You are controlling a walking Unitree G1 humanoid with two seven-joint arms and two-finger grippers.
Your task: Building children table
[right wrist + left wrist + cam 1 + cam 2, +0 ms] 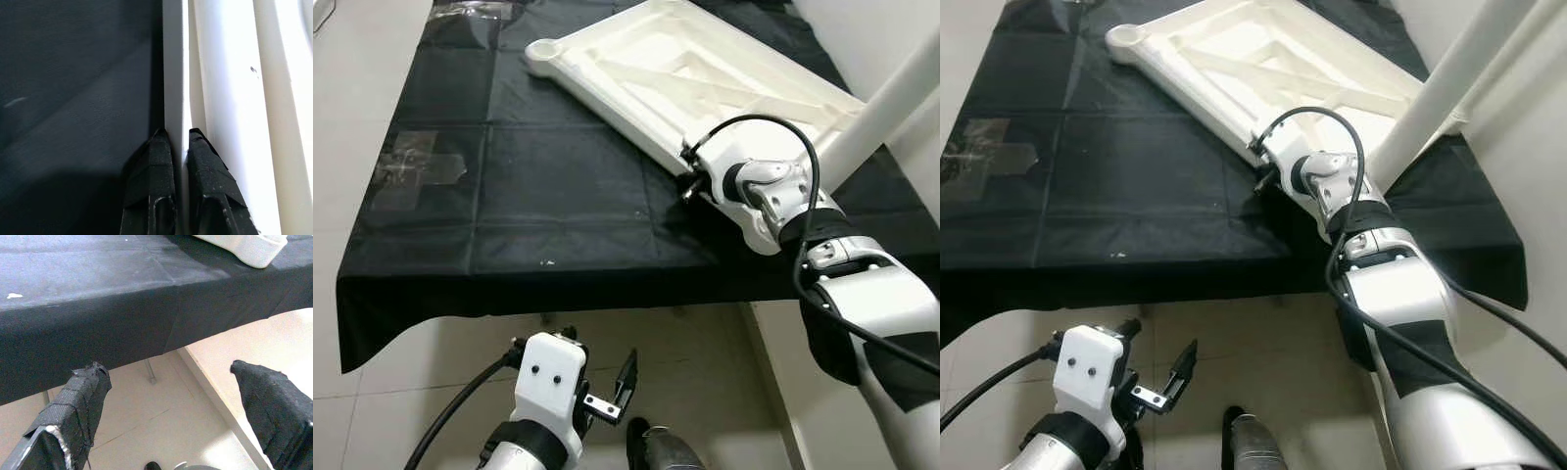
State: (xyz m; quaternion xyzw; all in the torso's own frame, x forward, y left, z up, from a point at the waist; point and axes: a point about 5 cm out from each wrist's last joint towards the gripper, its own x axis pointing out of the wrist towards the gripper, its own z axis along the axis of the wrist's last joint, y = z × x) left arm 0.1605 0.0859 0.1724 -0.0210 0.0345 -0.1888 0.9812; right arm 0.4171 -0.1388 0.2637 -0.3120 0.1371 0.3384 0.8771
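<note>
My right claw (177,142) clamps the near rim of the upturned tabletop (705,69) on the black table (509,196), turning it. My left claw (607,392) hangs apart.

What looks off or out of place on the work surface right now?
The white tabletop panel lies upside down and skewed across the black cloth, one corner past the far right edge. The right gripper pinches its near rim. Clear tape patches sit crumpled on the cloth's left side. A white leg sticks up from a corner of the panel.
</note>
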